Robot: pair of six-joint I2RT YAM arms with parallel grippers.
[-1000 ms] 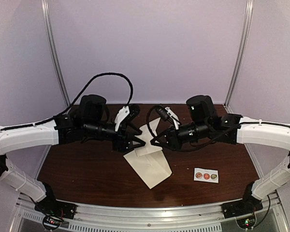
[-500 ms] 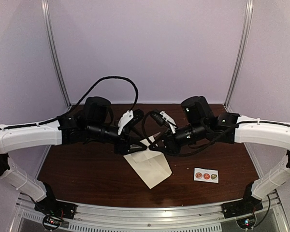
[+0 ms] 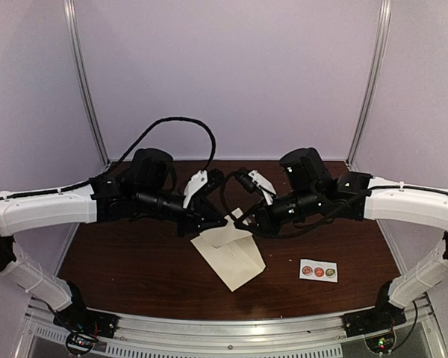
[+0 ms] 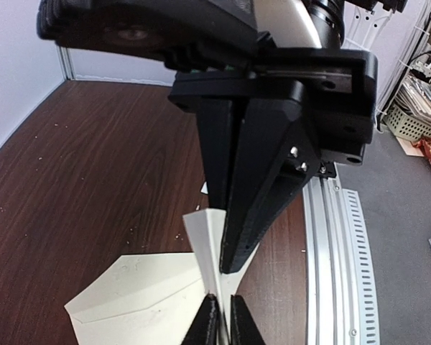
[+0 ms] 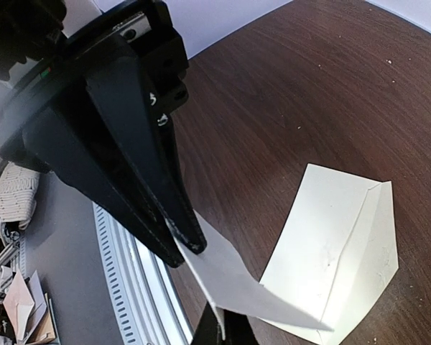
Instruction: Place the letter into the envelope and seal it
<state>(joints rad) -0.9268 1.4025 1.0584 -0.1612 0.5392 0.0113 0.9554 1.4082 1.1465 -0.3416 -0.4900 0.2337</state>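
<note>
Letter held over the envelope by both grippers

The cream, long rectangular paper envelope [image 3: 229,259] lies flat on the dark brown wooden table [image 3: 127,261], near its centre and turned at a slant, with its far end below the two grippers. Just above that end, clear of the table, hangs the folded white paper letter [image 3: 234,221]. The left gripper [image 3: 219,221] is closed on the letter's left edge and the right gripper [image 3: 246,218] is pinched on its right edge, their black fingertips almost meeting. To the right of the envelope and well apart from it, a small white strip of round stickers [image 3: 318,271] lies on the table.
</note>
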